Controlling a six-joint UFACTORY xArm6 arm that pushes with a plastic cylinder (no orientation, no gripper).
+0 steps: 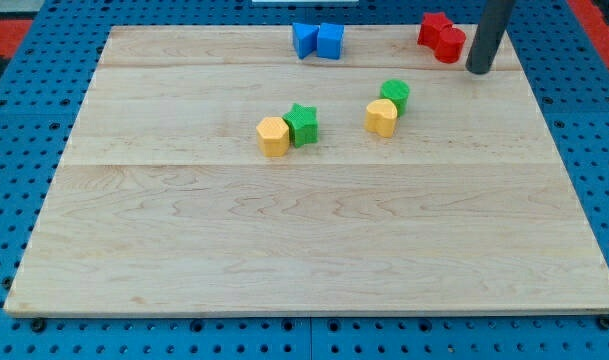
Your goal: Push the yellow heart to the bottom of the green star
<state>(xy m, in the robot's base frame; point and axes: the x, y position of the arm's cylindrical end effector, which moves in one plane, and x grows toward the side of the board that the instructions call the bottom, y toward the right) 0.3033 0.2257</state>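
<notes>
Two yellow blocks: the yellow heart (381, 117) touches a green cylinder (395, 95), right of the green star (302, 124). My tip (478, 70), a bare rod with nothing gripped, sits far right on the worktop (284, 250).

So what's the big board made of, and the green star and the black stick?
The board looks like pale wood with a smooth matte finish: grain lines and plank seams show. The green star looks like plastic, perhaps printed; its top seems finely ridged. The black stick seems smooth and dark, metal or plastic, I cannot tell; my tip sits right of the red blocks.
</notes>
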